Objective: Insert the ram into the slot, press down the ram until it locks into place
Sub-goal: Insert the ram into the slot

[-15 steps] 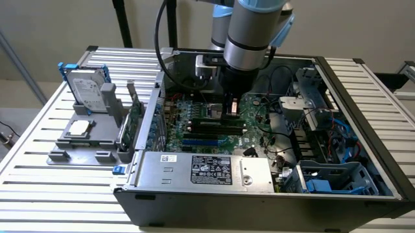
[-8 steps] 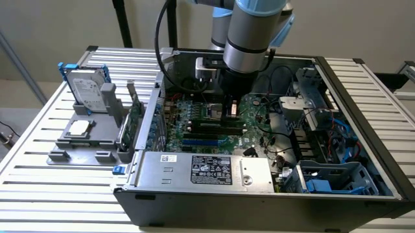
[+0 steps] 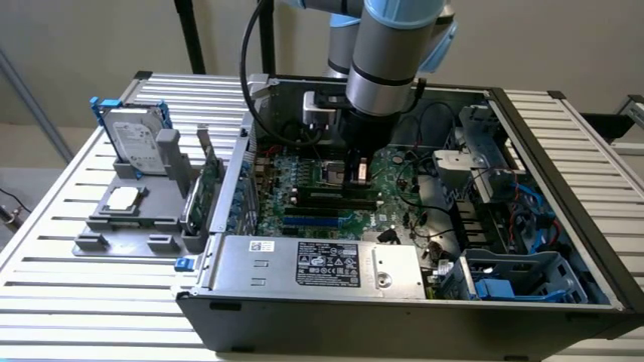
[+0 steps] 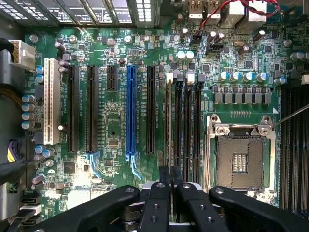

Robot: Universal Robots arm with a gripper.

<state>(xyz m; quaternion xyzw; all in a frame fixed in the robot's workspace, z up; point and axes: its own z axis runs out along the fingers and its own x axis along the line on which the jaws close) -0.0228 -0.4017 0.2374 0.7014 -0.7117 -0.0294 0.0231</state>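
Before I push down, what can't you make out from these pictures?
1. The ram: exterior view, the gripper covers part of the memory slots, so I cannot pick it out or say if it is seated.
2. Near ends of the slots and their clips: wrist view, hidden behind the gripper.
3. The far clips, open or locked: wrist view, too small to tell.

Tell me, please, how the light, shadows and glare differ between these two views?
Exterior view: the slatted table is bright and pale, while the inside of the case sits in shade beneath the arm. Wrist view: the board is unevenly lit, the socket frame glints, and the claw is a dark shape.
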